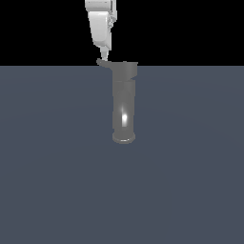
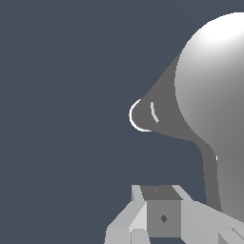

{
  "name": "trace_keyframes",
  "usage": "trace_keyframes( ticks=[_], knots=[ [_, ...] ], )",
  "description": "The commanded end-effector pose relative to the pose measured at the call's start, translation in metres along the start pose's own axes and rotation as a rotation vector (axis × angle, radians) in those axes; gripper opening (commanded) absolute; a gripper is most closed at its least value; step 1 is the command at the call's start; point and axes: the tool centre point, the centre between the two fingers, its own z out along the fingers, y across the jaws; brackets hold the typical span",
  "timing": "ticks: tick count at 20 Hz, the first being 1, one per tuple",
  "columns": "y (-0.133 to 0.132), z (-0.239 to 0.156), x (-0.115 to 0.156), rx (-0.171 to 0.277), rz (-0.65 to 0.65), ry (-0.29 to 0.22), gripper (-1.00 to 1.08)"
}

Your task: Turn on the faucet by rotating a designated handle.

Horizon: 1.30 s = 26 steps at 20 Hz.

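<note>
The faucet (image 1: pixel 124 102) stands straight up in the middle of the dark grey tabletop (image 1: pixel 52 181), and its handle (image 1: pixel 103 62) pokes out sideways from the wider cap at the top, toward the exterior view's left. The white hand (image 1: pixel 103 55) hangs just above the handle, with its tip right at the rounded end; I cannot tell if it really touches. I think the job now is to push the handle around the cap. To do that well, the hand should come down beside the handle, near the tip and not near the cap, and then push gently sideways in a curve so the handle swings round. Pushing straight down would not turn it, and the tip could slip off the thin lever. The exterior view shows the whole faucet, its ring base and the bright glint. The wrist view shows things from above: the round cap of the faucet (image 2: pixel 214 90), the body (image 2: pixel 155 114) narrowing to its ring base, and the hand (image 2: pixel 163 217) low in the picture. Neither view shows clearly whether the hand is clenched or released, so I cannot tell.
</note>
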Motion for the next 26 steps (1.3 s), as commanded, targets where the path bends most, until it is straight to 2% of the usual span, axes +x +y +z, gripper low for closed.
trace_keyframes(
  ticks=[1,8,26],
  knots=[
    [-0.002,0.003,-0.001,0.001,0.016,-0.001,-1.0],
    [-0.003,0.004,-0.001,0.0,0.02,-0.001,-1.0],
    [0.048,0.004,-0.016,0.001,0.021,-0.001,-1.0]
  ],
)
